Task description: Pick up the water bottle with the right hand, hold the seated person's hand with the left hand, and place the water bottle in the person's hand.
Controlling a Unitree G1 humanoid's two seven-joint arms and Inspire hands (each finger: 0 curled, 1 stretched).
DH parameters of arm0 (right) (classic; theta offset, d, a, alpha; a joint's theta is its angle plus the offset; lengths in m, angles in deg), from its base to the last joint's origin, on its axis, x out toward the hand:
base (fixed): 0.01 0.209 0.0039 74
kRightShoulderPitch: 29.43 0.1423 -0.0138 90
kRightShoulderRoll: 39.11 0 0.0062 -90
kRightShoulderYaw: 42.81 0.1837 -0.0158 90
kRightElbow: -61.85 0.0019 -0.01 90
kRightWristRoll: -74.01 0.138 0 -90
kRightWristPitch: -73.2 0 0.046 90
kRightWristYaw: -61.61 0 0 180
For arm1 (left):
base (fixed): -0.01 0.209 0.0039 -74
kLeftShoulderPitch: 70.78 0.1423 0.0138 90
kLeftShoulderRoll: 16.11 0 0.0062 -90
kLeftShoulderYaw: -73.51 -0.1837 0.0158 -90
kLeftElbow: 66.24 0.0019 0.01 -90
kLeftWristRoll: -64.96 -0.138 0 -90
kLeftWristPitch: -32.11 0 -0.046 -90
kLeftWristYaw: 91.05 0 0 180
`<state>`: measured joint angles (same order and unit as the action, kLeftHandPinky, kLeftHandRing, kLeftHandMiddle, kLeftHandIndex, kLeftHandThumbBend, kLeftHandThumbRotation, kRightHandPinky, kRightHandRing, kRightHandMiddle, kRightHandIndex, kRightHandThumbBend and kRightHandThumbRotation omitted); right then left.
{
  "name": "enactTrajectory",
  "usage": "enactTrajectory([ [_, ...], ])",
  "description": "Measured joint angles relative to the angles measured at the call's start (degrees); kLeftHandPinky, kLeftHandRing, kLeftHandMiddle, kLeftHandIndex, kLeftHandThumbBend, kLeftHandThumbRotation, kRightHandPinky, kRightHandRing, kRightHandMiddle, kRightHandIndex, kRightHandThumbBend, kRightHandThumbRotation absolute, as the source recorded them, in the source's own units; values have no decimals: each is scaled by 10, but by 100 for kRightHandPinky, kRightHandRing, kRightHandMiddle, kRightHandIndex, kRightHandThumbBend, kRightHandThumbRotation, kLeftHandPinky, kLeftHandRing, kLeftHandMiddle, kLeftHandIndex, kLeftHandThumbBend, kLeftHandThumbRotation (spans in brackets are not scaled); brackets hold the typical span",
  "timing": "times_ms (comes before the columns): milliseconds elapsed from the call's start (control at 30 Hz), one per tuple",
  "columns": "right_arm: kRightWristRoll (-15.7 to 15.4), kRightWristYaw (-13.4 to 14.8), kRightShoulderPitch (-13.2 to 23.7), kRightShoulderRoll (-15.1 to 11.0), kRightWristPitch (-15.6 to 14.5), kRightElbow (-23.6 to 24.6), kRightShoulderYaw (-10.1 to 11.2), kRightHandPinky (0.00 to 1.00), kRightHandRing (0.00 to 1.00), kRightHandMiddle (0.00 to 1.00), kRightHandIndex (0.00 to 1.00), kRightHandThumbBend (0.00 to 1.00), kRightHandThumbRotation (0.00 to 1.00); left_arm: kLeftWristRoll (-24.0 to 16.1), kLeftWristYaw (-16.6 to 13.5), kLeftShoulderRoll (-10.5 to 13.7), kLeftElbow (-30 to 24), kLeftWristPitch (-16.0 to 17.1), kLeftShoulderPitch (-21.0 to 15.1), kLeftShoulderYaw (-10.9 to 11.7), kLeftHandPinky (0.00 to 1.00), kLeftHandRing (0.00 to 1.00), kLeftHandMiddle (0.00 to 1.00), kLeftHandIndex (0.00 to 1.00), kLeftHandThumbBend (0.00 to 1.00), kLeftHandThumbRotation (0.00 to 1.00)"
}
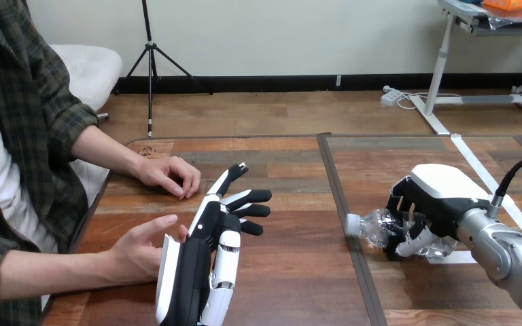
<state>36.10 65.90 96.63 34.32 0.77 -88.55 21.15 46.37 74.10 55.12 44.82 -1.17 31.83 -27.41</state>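
Frame right: my right hand (pixel 429 202) gripped the water bottle (pixel 372 227) (lying on the desk (pixel 292 285)); lower left, my left hand (pixel 207 227) stood straight-fingered beside the person's hand (pixel 139 250).

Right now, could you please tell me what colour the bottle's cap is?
White cap on a clear bottle, best in the head view.

From my station, my left robot hand (pixel 194 275) reads as a black body with a flat white shell along one side. White plates are set into its jointed fingers (pixel 225 261), which end in black tips. My right robot hand (pixel 438 190) has the same black frame under a smooth, rounded white shell on its back. Behind it, my right forearm (pixel 510 255) is a silver cylinder with a ringed collar at the wrist.
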Motion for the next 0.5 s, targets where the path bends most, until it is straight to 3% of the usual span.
enactTrajectory([
  [500,10,6,0,8,2,-6,1,47,52,56,53,75,0,0,0,0,0,0,0,0,55,64,69,86,3,100],
])
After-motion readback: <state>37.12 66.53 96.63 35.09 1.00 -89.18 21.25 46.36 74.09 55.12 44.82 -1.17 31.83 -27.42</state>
